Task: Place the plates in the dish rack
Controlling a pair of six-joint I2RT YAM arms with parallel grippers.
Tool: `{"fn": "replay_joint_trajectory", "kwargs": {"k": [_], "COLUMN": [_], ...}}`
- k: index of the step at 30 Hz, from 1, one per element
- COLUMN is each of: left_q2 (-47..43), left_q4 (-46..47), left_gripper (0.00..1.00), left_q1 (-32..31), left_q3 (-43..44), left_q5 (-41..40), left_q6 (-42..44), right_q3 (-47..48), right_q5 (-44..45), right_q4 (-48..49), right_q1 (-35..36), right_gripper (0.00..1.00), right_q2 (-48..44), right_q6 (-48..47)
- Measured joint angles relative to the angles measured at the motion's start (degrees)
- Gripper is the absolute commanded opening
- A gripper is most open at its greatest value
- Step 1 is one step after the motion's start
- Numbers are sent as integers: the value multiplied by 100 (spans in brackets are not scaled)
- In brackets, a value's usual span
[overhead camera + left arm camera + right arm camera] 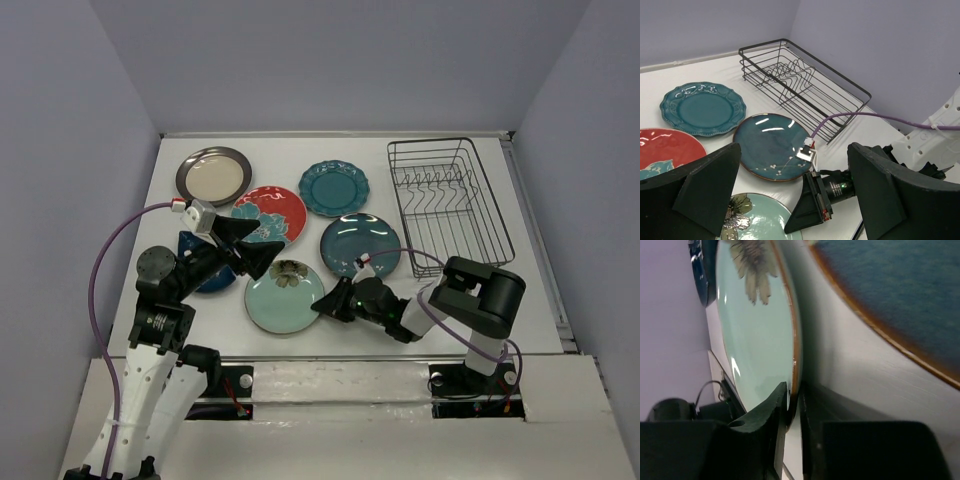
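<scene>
From above, my right gripper [335,303] meets the mint plate [283,297] lying flat ahead of it, the dish rack [447,200] behind it and farther out; left wrist view, my left gripper [794,150] gapes open, the rack well beyond; right wrist view, my fingers [762,435] pinch the plate's rim, underside hidden.

No legible text, labels, brands or numbers in any view. Small white connector [805,152] carries red marks, too small to read as characters. My right gripper's black body has small white print, also too small to read.
</scene>
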Motion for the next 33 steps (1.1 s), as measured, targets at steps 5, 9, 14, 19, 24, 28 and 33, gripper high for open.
{"fn": "replay_joint_trajectory", "kwargs": {"k": [5,9,14,19,24,28,33], "left_q2": [-33,-35,-39,-98,-214,-317,-389], "left_q4": [-7,-9,-9,-7,-7,-7,-15], "left_gripper": [99,99,99,99,99,99,99], "left_q1": [0,0,0,0,0,-4,-238], "left_q3": [-2,0,-2,0,-2,-2,0], "left_q5": [-17,-24,-22,-22,-22,-17,-15], "left_q6": [4,11,17,17,17,17,46], "right_q3": [50,114,640,1676,2594,3272,3936], "right_q5": [131,289,767,1709,2249,3064,3554], "right_q4": [-131,-942,-3126,-4774,-5313,-5737,-5995], "right_q1": [26,164,321,129,-986,-2024,-3425], "right_gripper": [7,7,7,7,7,7,7], "right_q2": [-35,-691,-2181,-3768,-4752,-4996,-4660], "right_q6": [63,-330,-1670,-3174,-4033,-4854,-5692]}}
